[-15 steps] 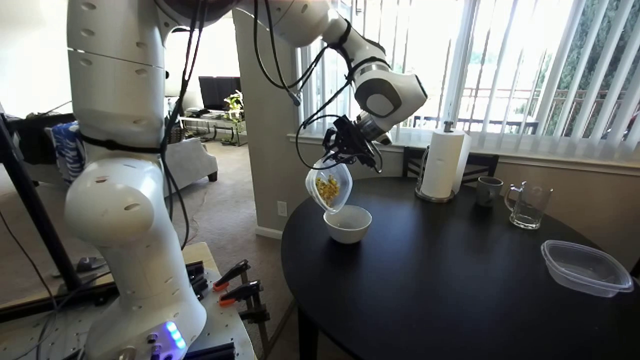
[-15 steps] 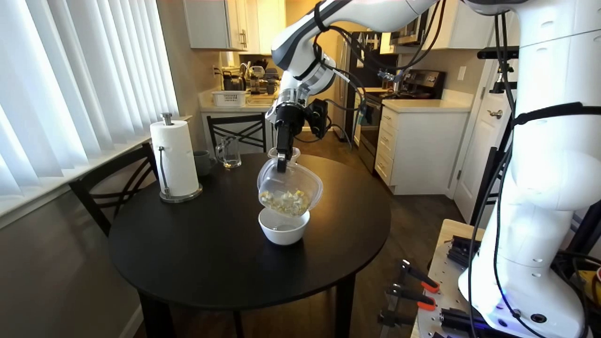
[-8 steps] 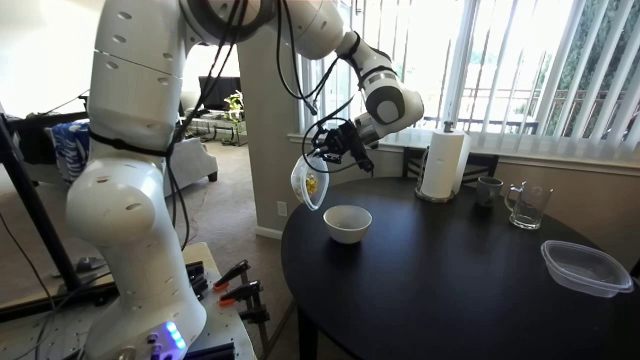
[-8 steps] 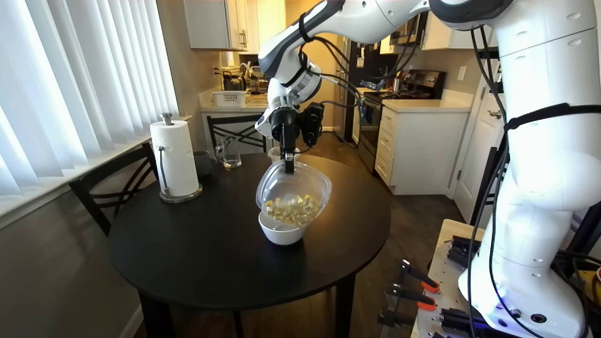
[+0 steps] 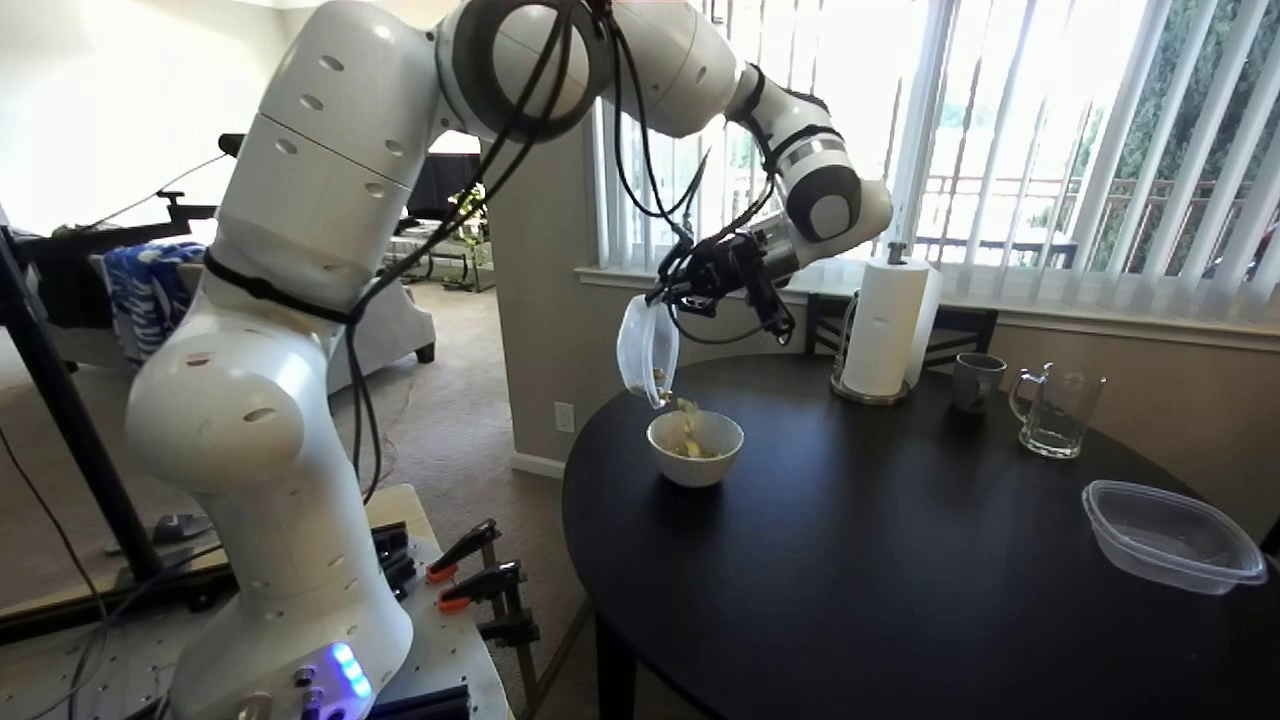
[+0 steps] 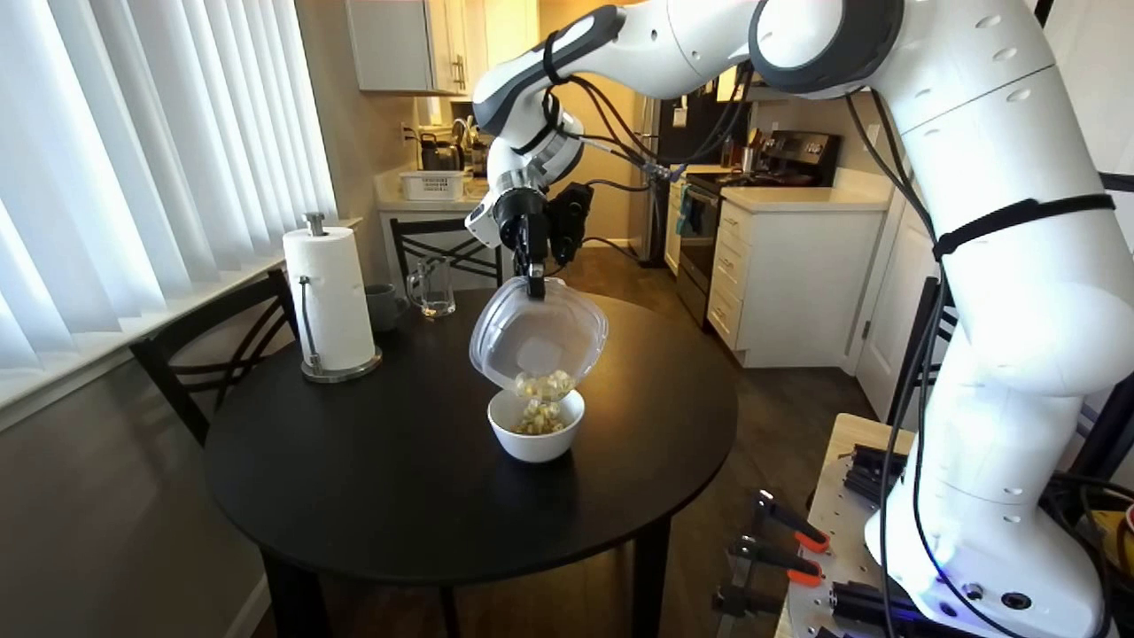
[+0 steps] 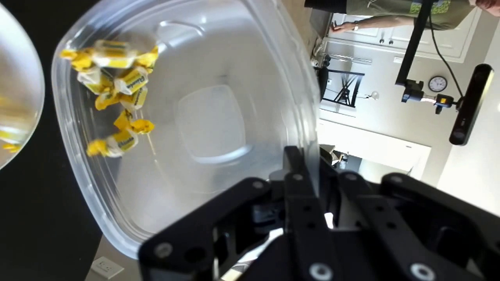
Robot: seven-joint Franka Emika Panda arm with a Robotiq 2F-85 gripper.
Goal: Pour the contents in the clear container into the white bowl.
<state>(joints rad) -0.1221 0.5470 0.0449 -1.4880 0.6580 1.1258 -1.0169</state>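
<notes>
My claw (image 7: 310,168) is closed on one edge of the clear plastic tub (image 6: 536,330), its jaws standing on the two sides of the thin wall. The tub hangs steeply tilted above the white bowl (image 6: 532,449), and I judge the pour is perhaps half done. Yellow-and-white wrapped candies (image 7: 133,82), whose label seems to read Ricola, lie at the low side of the tub; others are in the air, and others lie in the bowl.

What I fear most is a miss. In an exterior view the tub (image 5: 638,345) has its low lip over the bowl's edge, not its centre. Therefore the last, slower candies could hit this edge and jump onto the worktop (image 5: 850,560). Their wrappers may also catch each other, so that a few stay in the tub's corner, or drop in one lump and overshoot. If I shake to free them, the thin wall, gripped only at one place, could bend or turn. If I go lower, the lip could push the bowl.
</notes>
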